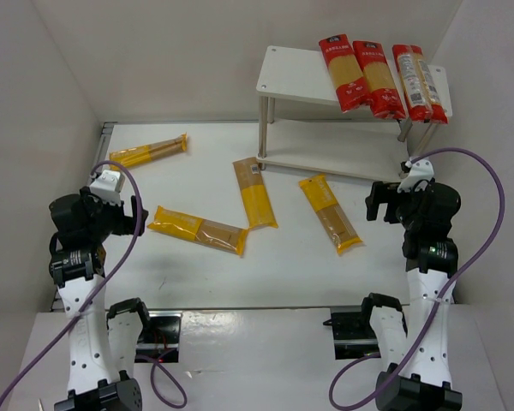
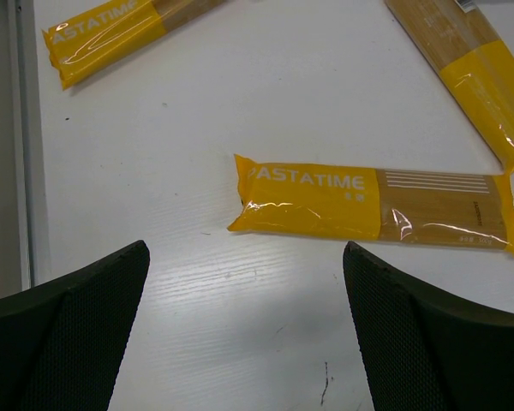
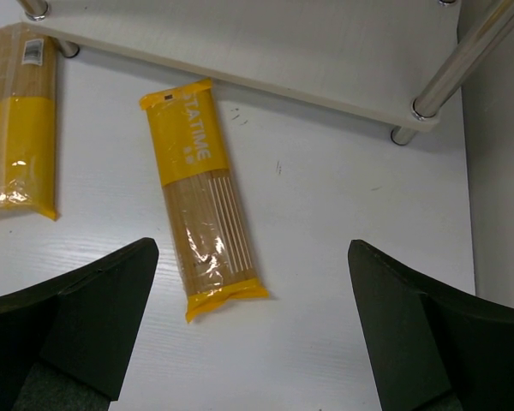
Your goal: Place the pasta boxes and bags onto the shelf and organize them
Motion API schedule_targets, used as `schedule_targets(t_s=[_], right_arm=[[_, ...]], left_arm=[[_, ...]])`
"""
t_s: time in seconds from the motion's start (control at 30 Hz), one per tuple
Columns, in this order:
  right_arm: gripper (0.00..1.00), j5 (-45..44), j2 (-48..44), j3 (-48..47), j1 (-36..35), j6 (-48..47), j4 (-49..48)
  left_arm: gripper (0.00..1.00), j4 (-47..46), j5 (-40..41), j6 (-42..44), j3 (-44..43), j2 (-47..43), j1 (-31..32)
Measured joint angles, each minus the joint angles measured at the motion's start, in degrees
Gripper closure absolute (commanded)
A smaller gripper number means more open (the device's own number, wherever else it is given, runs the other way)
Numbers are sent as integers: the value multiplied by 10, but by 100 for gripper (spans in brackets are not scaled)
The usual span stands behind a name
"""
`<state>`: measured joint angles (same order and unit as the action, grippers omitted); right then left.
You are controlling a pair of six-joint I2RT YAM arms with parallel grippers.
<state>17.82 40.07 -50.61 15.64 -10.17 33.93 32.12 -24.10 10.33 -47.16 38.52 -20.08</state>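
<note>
The white two-tier shelf stands at the far right, with three red pasta packs lying side by side on its top board. Several yellow pasta bags lie flat on the table: one at the far left, one in front of my left gripper, one in the middle, and one near the right arm. My left gripper is open above bare table, just short of a yellow bag. My right gripper is open, with a yellow bag's end lying between its fingers below.
The shelf's lower board and a silver leg stand just beyond the right gripper. White walls close in the table on three sides. Other yellow bags show at the left wrist view's top left and top right.
</note>
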Motion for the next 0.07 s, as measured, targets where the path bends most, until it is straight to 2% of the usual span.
schedule_targets(t_s=[0.07], right_arm=[[0, 1, 0, 0, 0, 0, 0]], left_arm=[[1, 0, 0, 0, 0, 0, 0]])
